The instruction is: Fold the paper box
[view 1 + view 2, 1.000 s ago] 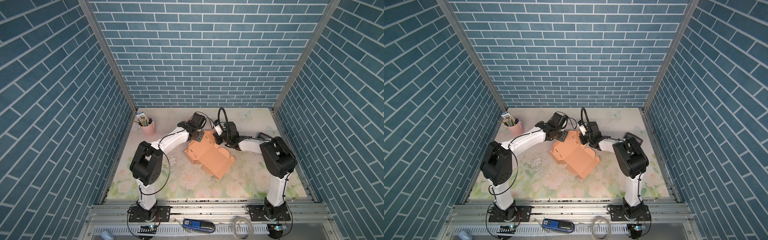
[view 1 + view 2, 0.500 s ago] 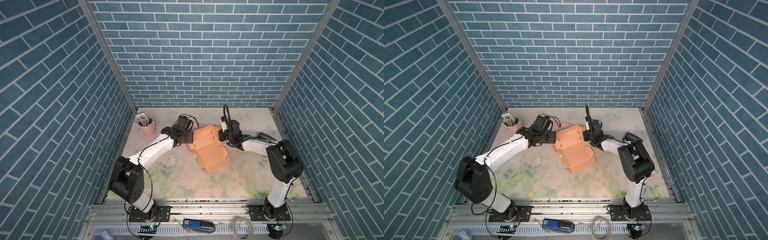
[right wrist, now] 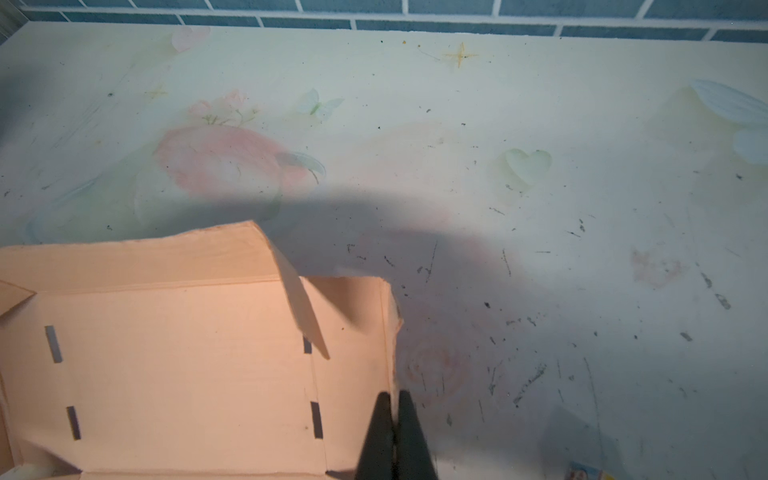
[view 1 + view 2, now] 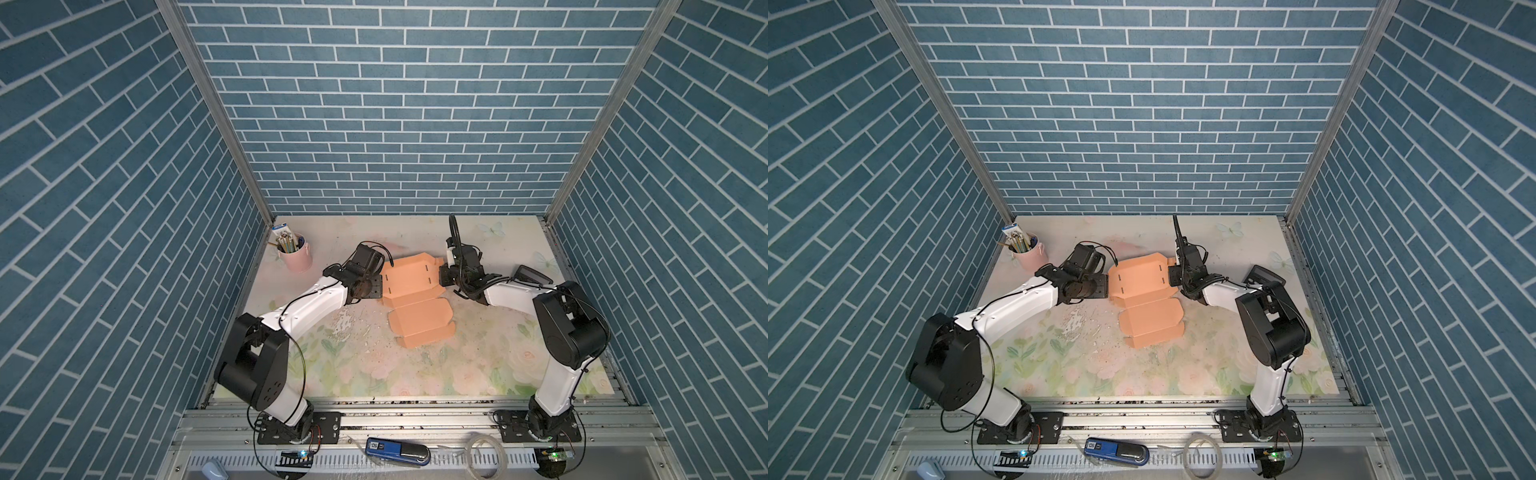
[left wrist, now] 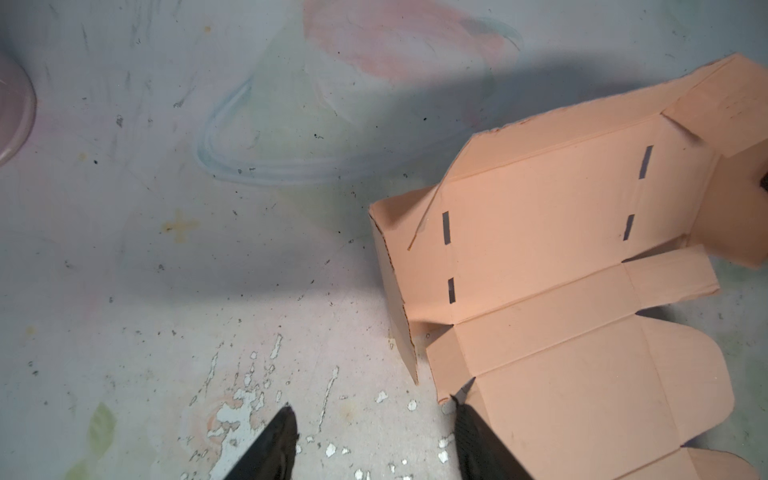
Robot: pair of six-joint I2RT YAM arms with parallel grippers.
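The paper box is a tan-orange die-cut sheet lying mostly flat mid-table, seen in both top views, with its lid panel toward the front. My right gripper is shut on the raised edge of the box's right side flap; in both top views it sits at the sheet's right edge. My left gripper is open over bare table beside the box. One of its fingertips is at a lid corner. It stands just off the box's left edge.
A pink cup of pens stands at the back left. A black object lies at the right, behind my right arm. Blue brick walls close three sides. A blue device rests on the front rail.
The box has turned and slid toward the back while my right gripper kept its hold. My left gripper has drawn back to the left, off the box.
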